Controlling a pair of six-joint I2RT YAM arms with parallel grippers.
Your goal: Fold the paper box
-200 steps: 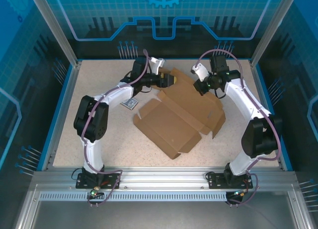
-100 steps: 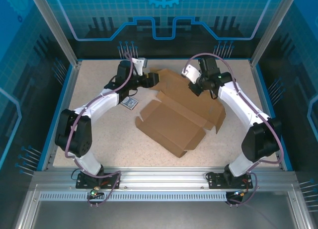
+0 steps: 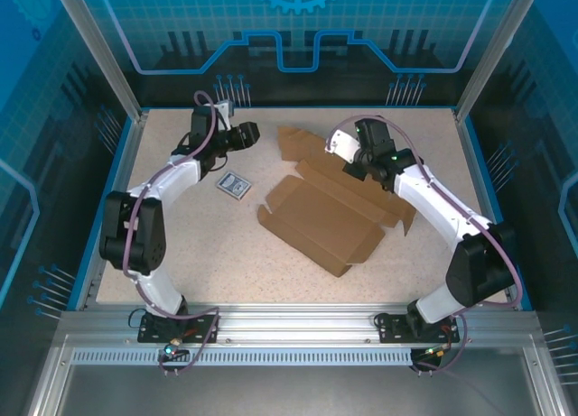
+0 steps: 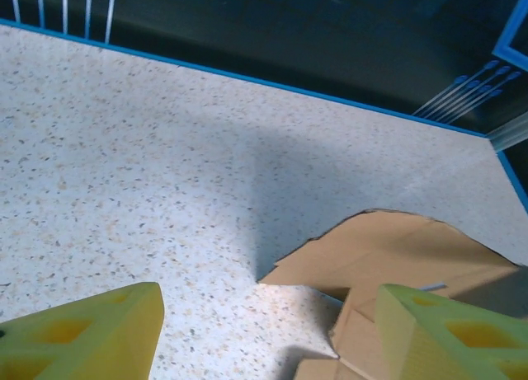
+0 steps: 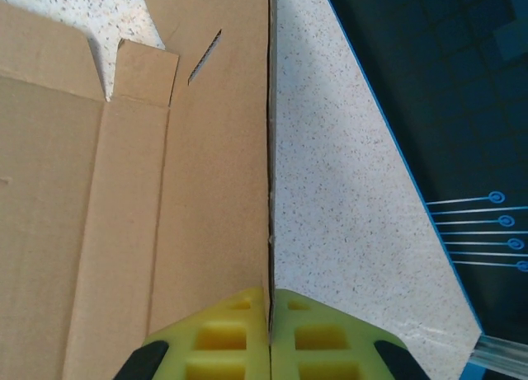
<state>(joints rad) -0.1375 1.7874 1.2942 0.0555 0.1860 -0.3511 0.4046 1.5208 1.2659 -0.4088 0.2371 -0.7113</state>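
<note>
The paper box (image 3: 318, 225) is a brown die-cut cardboard sheet, partly folded, lying mid-table with its flaps spread toward the back. My right gripper (image 3: 352, 170) is shut on the thin edge of an upright panel at the box's far right side. In the right wrist view the yellow fingers (image 5: 216, 337) pinch that edge of the paper box (image 5: 124, 190) between them. My left gripper (image 3: 252, 134) hovers at the back left, open and apart from the box. Its yellow fingers (image 4: 91, 335) stand wide over bare table, with a rounded flap of the paper box (image 4: 396, 248) ahead to the right.
A small blue-and-white printed card (image 3: 233, 183) lies on the speckled table (image 3: 181, 254) left of the box. Blue rails (image 3: 108, 208) border the table on each side, and a dark back wall stands behind it.
My left gripper has pulled away from the box's back flap to the back left. My right gripper has stayed nearly in place with the panel, and the box has kept much the same shape.
</note>
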